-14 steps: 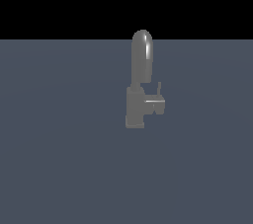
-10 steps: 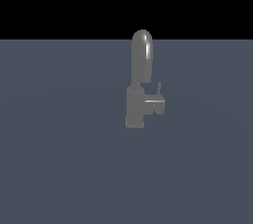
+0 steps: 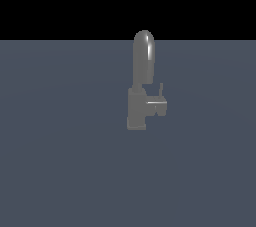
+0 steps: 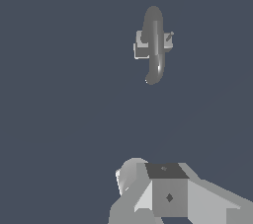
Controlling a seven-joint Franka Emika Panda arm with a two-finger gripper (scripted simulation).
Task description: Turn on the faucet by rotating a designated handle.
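Note:
The matte grey faucet (image 3: 136, 113) stands upright on the flat grey-blue floor, with a blocky base and a tall round-topped spout (image 3: 144, 61). The handle (image 3: 158, 105) is a short stub jutting from the base toward the exterior view's right, with a thin pin (image 3: 161, 89) pointing up. The wrist view looks down on the faucet (image 4: 154, 45), and the handle pin (image 4: 169, 37) shows beside the spout. My gripper (image 4: 165, 193) shows only as grey blocks at the frame's edge, well apart from the faucet and touching nothing. Its fingers cannot be made out. The arm is out of the exterior view.
A flat grey-blue floor (image 3: 60, 171) spreads around the faucet, with black background (image 3: 60, 1) beyond its far edge. Nothing else stands on it.

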